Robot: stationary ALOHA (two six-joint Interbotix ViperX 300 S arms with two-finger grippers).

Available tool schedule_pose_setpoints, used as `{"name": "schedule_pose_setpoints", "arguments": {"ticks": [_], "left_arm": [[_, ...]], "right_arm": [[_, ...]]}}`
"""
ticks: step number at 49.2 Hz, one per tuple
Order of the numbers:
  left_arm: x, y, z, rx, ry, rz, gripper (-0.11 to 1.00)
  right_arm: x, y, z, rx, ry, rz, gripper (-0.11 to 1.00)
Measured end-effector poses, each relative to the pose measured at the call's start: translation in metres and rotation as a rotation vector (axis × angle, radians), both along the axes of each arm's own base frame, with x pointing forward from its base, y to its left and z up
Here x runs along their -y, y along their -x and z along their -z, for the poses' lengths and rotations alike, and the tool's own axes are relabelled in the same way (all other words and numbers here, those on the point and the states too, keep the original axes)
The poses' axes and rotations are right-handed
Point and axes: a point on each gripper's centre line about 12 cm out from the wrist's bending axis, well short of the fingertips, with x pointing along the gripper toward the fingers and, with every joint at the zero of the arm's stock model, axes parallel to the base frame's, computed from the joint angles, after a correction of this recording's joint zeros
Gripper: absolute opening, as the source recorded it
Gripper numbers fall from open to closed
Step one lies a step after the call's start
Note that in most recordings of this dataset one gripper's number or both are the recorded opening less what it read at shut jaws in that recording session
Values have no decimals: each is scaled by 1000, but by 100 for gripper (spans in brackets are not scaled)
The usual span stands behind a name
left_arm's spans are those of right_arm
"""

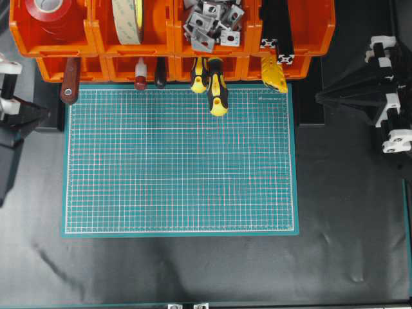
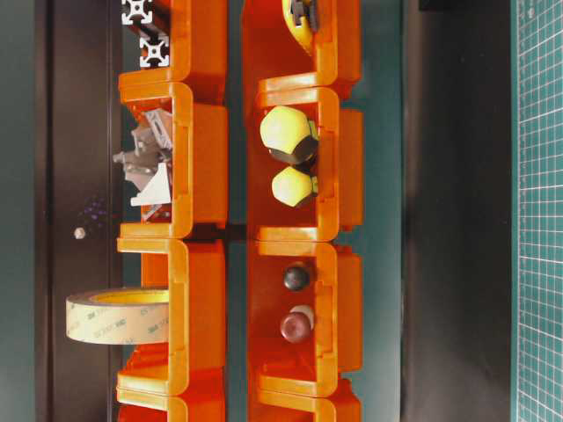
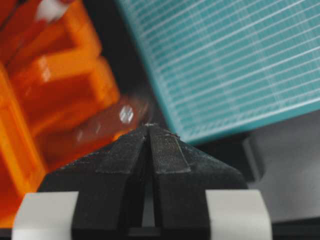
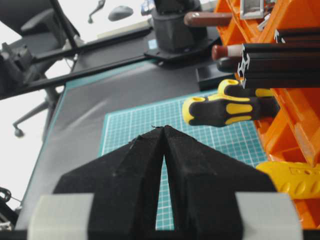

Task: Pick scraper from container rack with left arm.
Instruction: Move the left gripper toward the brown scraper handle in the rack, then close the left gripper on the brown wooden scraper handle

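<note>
The scraper [image 1: 69, 80] lies in the lower left bin of the orange container rack [image 1: 94, 37]. Its reddish-brown wooden handle pokes out toward the mat, with the metal-ringed hole at its end. The blade is hidden inside the bin. My left gripper [image 1: 46, 116] is shut and empty, at the left edge, a short way below and left of the handle. In the left wrist view the blurred scraper handle [image 3: 107, 127] lies just beyond and left of the closed left gripper [image 3: 149, 125]. My right gripper [image 1: 320, 98] rests shut at the right and holds nothing, as the right wrist view shows for the gripper [image 4: 163, 127].
A green gridded cutting mat [image 1: 180, 161] fills the middle of the table. Two yellow-and-black screwdrivers [image 1: 217, 93] and a small red-tipped tool [image 1: 140, 78] stick out of neighbouring bins. Upper bins hold tape rolls [image 1: 129, 19], metal brackets [image 1: 209, 26] and black extrusions [image 1: 277, 32].
</note>
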Motion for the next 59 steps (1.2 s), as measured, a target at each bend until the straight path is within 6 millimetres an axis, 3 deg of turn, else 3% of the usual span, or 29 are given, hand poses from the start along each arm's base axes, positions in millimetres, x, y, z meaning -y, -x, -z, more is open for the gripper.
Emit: {"name": "schedule_pose_setpoints", "arguments": {"ticks": [10, 22, 37, 46, 50, 59], "left_arm": [[20, 2, 12, 13, -103, -122, 0], [24, -17, 15, 75, -324, -191, 0], [31, -24, 26, 95, -298, -106, 0], [25, -24, 29, 90, -298, -122, 2], [21, -23, 29, 90, -297, -129, 16], [13, -23, 40, 97, -272, -110, 69]], "right_arm": [[0, 0, 0, -5, 0, 0, 1], [0, 2, -1, 0, 0, 0, 1], [0, 3, 1, -17, 2, -1, 1], [0, 3, 0, -12, 0, -1, 1], [0, 4, -1, -9, 0, -1, 1], [0, 6, -1, -8, 0, -1, 1]]}}
